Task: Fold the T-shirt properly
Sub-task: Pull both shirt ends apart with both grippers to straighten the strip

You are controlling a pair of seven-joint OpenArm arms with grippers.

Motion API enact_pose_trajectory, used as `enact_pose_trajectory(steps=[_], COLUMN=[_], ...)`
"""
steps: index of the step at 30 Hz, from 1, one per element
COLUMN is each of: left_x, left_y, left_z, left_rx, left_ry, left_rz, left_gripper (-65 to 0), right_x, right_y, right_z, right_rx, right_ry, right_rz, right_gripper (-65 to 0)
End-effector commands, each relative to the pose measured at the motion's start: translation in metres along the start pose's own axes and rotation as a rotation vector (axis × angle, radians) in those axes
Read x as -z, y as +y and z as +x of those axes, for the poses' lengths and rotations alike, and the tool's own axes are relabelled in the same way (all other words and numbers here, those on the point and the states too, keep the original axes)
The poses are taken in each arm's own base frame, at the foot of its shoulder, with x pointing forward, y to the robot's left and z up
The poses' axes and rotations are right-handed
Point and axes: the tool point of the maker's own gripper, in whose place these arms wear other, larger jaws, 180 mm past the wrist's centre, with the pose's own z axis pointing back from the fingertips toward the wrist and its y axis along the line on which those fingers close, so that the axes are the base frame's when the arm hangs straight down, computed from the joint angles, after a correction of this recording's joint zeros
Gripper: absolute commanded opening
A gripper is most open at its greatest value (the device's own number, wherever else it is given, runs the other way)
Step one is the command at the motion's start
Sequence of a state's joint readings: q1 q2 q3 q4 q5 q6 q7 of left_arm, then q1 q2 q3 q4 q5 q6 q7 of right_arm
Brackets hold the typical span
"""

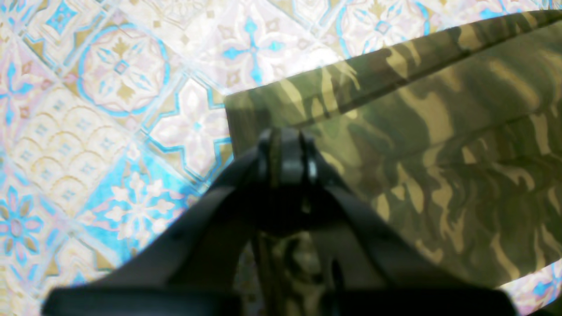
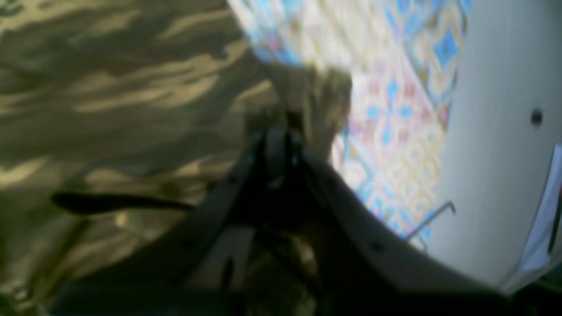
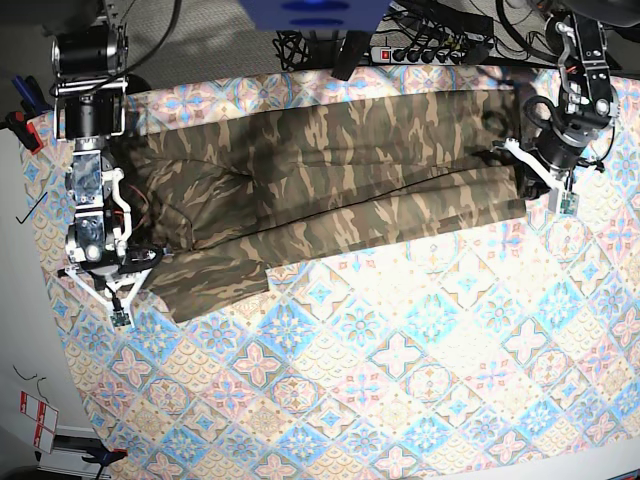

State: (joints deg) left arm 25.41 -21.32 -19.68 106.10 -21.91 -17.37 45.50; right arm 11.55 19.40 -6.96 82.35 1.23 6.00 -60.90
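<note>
Tools, two: my left gripper [image 1: 285, 151], jaws drawn together with a thin edge of camouflage cloth nipped between them, as the left wrist view shows; my right gripper [image 2: 281, 145], jaws likewise together on a bunched corner of the same cloth, though the right wrist view is blurred and I judge the hold from the fabric rising into the jaw tips. Item, one: the T-shirt [image 3: 330, 165], camouflage, lying across the far half of the tablecloth [image 3: 400, 380], spanning roughly from 9 o'clock to 2 o'clock of the base view, with the left gripper [image 3: 520, 160] at about 2 o'clock and the right gripper [image 3: 125, 270] at about 9 o'clock. Condition: the garment appears already doubled lengthwise into a long band, with a second layer edge running along its near side and one looser flap hanging lower toward 8 o'clock; I read this as an early fold done or in hand. Outstanding, in my judgement: squaring that loose flap, then bringing the band's ends together into a compact packet. Supporting item, one: tablecloth, tile-patterned, its near half bare from 4 to 8 o'clock. Arms, two. Further garments: none visible.
</note>
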Motion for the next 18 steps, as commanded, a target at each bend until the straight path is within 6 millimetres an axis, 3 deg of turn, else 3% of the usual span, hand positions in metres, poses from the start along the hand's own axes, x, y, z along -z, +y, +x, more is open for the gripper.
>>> enact_pose_trajectory(steps=[1,18], left_x=[-0.004,-0.007], left_y=[0.005,0.015], left_z=[0.014,0.017], left_rx=[0.013,0.060], left_ry=[-0.045,-0.038], left_rz=[0.013,0.028], left_gripper=[-65.0,-65.0], right_x=[-0.011,-0.016], right_y=[-0.017,-0.012], right_z=[0.027,-0.010], right_rx=[0.003,0.004], right_ry=[-0.085,-0.036], right_rz=[-0.043,-0.039], right_gripper=[-64.6,-64.6])
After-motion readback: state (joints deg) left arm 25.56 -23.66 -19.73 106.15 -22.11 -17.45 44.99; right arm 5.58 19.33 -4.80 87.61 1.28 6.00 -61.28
